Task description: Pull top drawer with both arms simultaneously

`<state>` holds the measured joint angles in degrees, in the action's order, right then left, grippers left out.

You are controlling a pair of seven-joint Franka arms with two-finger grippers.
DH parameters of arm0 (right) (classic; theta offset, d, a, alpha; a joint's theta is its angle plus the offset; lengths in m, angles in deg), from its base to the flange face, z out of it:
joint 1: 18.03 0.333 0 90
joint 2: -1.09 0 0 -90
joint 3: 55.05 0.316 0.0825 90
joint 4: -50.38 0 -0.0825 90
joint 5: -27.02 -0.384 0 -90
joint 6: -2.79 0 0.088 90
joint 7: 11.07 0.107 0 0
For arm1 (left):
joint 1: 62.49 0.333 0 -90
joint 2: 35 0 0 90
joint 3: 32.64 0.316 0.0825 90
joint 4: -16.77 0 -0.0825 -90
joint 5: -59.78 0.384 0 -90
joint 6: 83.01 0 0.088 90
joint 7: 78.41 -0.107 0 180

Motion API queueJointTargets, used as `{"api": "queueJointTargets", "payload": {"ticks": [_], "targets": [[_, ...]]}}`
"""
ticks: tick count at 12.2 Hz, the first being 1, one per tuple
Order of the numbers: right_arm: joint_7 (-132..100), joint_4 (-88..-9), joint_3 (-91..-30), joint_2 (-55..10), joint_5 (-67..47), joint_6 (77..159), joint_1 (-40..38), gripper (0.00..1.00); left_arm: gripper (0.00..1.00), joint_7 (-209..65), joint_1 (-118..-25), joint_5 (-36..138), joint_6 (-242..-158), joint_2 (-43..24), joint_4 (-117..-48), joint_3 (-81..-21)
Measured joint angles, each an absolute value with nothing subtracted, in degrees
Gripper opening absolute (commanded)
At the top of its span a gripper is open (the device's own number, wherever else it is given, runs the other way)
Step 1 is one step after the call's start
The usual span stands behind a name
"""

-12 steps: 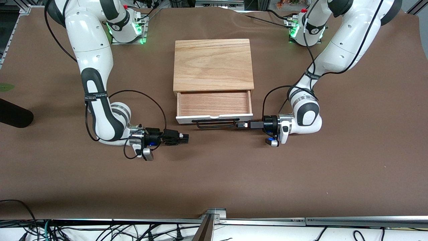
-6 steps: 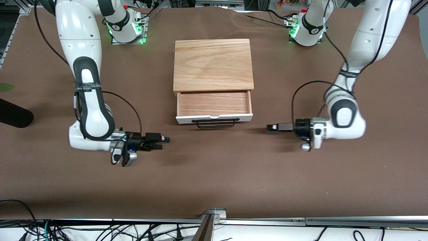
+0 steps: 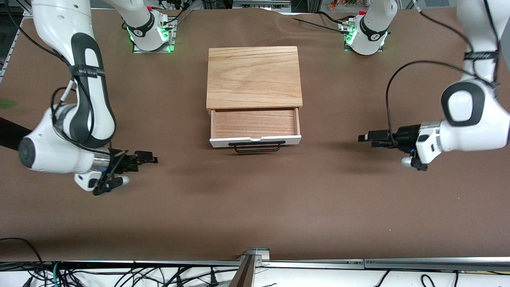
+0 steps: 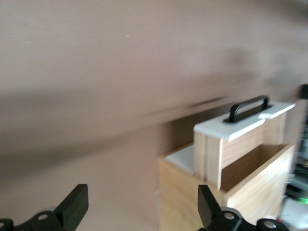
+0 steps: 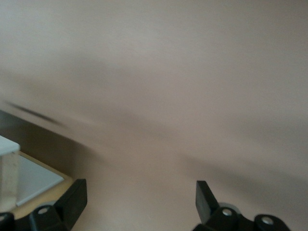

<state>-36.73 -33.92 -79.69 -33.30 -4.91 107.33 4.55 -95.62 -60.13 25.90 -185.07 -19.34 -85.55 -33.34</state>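
Observation:
The top drawer (image 3: 255,123) stands pulled out of the light-wood box (image 3: 254,75), its reddish-tan inside showing and its black bar handle (image 3: 257,146) free. My left gripper (image 3: 364,138) is open and empty over the table, well off the drawer toward the left arm's end. My right gripper (image 3: 153,159) is open and empty over the table toward the right arm's end. The left wrist view shows its open gripper (image 4: 143,207), the drawer (image 4: 240,144) and the handle (image 4: 248,107). The right wrist view shows its open gripper (image 5: 142,202) over bare table.
The brown table cover (image 3: 255,207) lies all round the box. Two green-lit arm bases (image 3: 153,34) (image 3: 364,36) stand at the robots' edge. A black object (image 3: 12,133) lies at the right arm's end. The box's lower white panel (image 4: 180,159) shows under the drawer.
Both grippers have swung away from the drawer toward their own ends of the table; the left one has left the handle's end. The drawer has stayed pulled out.

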Motion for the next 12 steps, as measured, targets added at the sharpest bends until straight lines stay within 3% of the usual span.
{"api": "queueJointTargets", "payload": {"ticks": [6, 10, 12], "targets": [[-20.17, -33.57, -81.44, -21.96, 14.53, 98.69, 5.25, 1.0, 1.0, -87.65, -61.48, 53.2, -175.96, -37.89, -86.67, -34.0], [-19.72, -24.65, -81.17, -18.74, 24.29, 90.44, 3.17, 1.0, 1.0, -84.93, -62.43, 58.69, -175.06, -41.46, -85.14, -34.44], [-19.71, -23.1, -75.59, -15.87, 28.97, 89.63, -1.8, 1.0, 1.0, -84.93, -62.39, 58.7, -175.04, -40.99, -85.03, -34.03]]}}
